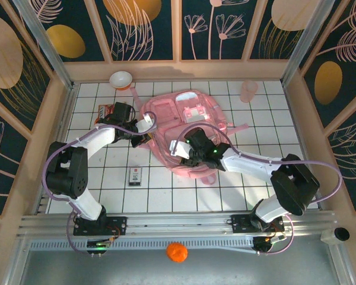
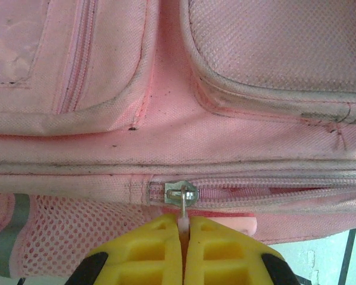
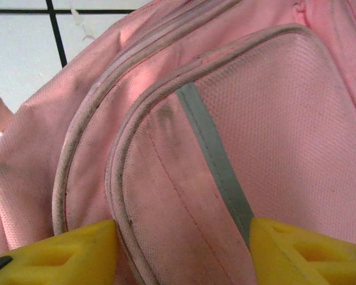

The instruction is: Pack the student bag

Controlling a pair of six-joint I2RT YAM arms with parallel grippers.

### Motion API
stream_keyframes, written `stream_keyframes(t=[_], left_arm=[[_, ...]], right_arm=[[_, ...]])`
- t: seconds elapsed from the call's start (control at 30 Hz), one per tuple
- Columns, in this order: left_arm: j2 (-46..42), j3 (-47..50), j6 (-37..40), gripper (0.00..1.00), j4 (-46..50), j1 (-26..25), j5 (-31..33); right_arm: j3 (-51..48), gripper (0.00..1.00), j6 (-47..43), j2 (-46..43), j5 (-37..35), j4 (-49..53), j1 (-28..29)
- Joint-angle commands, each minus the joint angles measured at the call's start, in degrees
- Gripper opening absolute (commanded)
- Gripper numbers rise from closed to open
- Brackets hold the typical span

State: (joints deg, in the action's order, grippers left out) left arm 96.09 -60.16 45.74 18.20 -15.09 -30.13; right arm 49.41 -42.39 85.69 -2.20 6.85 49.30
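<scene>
Student bag (image 1: 190, 119) lies flat, front up, mid table (image 1: 172, 187). Left gripper (image 2: 184, 234) jaws pressed together, pinching the zipper pull (image 2: 183, 206): draw it straight along the track, no jerking. Right gripper (image 3: 184, 249) jaws spread astride the front pocket (image 3: 255, 148); bear down there so you hold the fabric taut

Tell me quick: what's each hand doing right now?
Left hand: closed on the student bag's zipper pull.
Right hand: open, straddling the bag's front pocket.

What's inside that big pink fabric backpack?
Nothing inside shows. On the large pink fabric backpack, the zipper looks open beside the silver slider; the left tool pinches its thin metal zipper pull. Fabric covers any contents.
</scene>
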Motion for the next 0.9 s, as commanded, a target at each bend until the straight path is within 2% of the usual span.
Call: stream_keyframes(t=[0.0,0.03,0.07,0.13,0.2,0.4,0.53,0.63,0.77,0.87], left_arm=[[-1.3,0.0,-0.5,0.00,-1.2,0.3,-3.9],[-1.3,0.0,-0.5,0.00,-1.2,0.3,-4.0],[-1.4,0.0,-0.5,0.00,-1.2,0.3,-4.2],[-1.8,0.0,-0.6,0.00,-1.0,0.3,-4.5],[-2.4,0.3,-0.7,0.00,-0.6,0.3,-4.6],[-6.8,3.6,-2.1,0.00,-0.4,-0.5,-4.8],[-8.8,6.0,-2.4,0.00,-0.7,-3.0,-4.4],[-8.0,4.8,-3.7,0.00,1.7,-6.4,-5.0],[-7.5,2.3,-9.1,0.00,2.0,-11.4,-10.7],[-8.7,3.3,-14.2,0.01,-1.1,-15.8,-14.5]], right_arm=[[-1.8,0.57,-4.0,1.3,-5.0,-7.1,0.5],[-2.0,0.53,-4.5,1.4,-5.7,-8.4,0.5],[-2.2,0.45,-4.7,1.4,-6.2,-9.6,0.5],[-2.0,0.17,-4.3,1.1,-7.1,-11.5,0.5],[-0.8,0.00,-1.4,0.6,-7.7,-12.4,0.2],[4.7,0.00,17.6,-0.3,-4.1,-11.5,-2.2],[5.8,0.00,26.0,0.0,-7.4,-13.4,-2.8],[7.0,0.00,29.4,0.8,-7.7,-13.3,-3.1],[7.9,0.00,32.3,2.0,-7.7,-13.5,-3.9],[7.6,0.00,34.3,1.4,-3.5,-15.3,-5.6]])
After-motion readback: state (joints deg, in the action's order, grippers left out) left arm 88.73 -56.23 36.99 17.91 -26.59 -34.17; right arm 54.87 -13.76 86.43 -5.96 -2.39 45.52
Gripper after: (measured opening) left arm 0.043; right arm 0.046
